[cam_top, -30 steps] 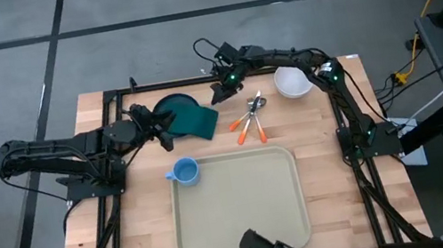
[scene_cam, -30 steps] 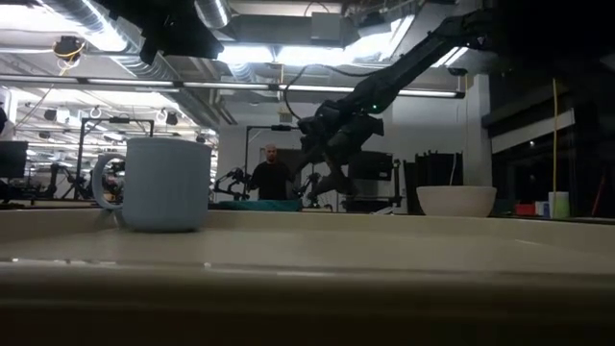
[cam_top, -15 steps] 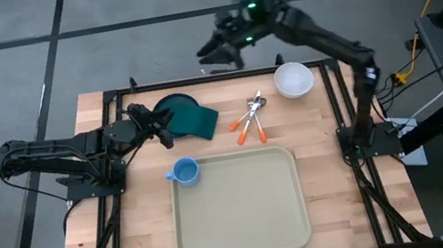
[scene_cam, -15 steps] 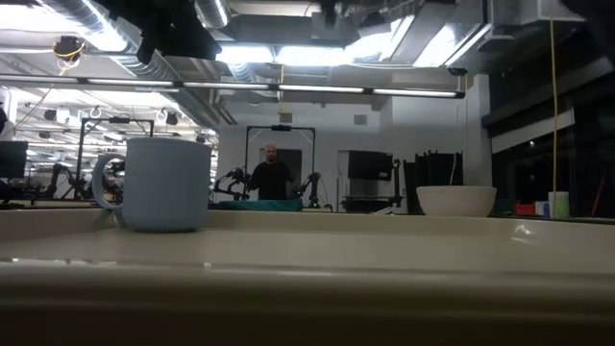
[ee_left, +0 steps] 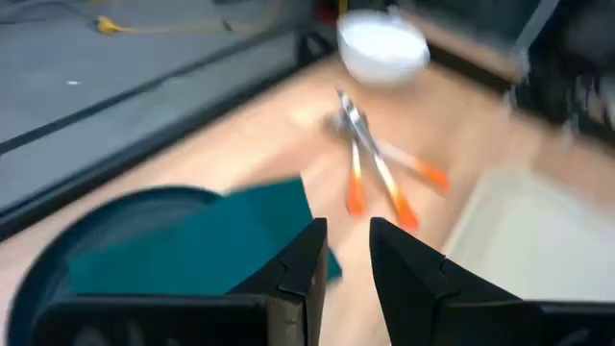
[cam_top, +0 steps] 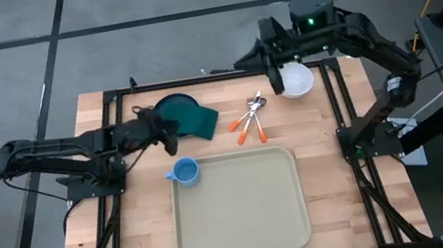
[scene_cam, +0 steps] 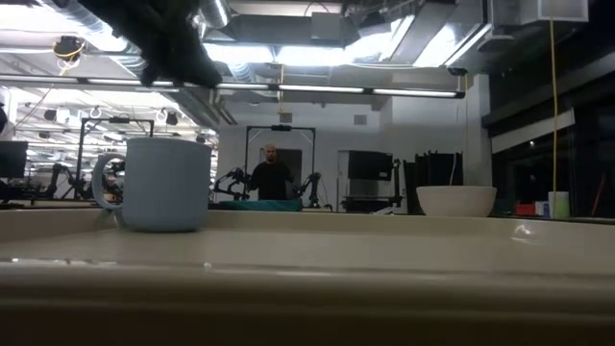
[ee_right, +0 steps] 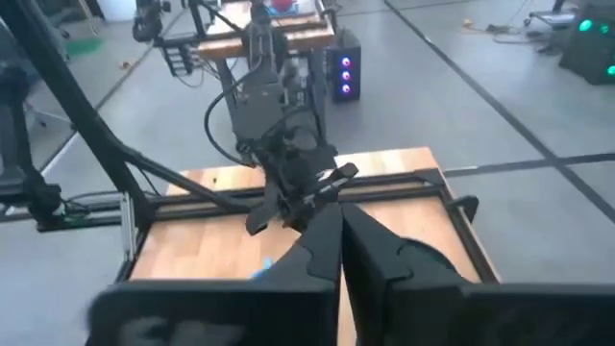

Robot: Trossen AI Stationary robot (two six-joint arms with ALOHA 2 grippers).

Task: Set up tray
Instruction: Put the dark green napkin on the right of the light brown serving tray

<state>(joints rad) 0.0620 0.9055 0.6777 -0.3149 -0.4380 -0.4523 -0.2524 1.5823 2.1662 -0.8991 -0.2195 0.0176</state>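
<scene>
The tray [cam_top: 237, 204] lies in front of me on the near half of the table [cam_top: 340, 185], and I place everything else from it. The blue mug [cam_top: 184, 172] stands in its far left corner. Beyond its far edge lie the orange-handled utensils [cam_top: 248, 120], with the white bowl [cam_top: 294, 80] past its far right corner and the green napkin [cam_top: 195, 120] draped over the dark teal plate [cam_top: 170, 105] past its far left. My left gripper [cam_top: 166, 134] hovers at the napkin's edge, fingers a narrow gap apart; I cannot tell whether they pinch the cloth. My right gripper [cam_top: 270, 62], raised high beyond the bowl, has its fingers pressed together on nothing. The napkin hides much of the plate, and the utensils overlap, so I cannot sort them.
</scene>
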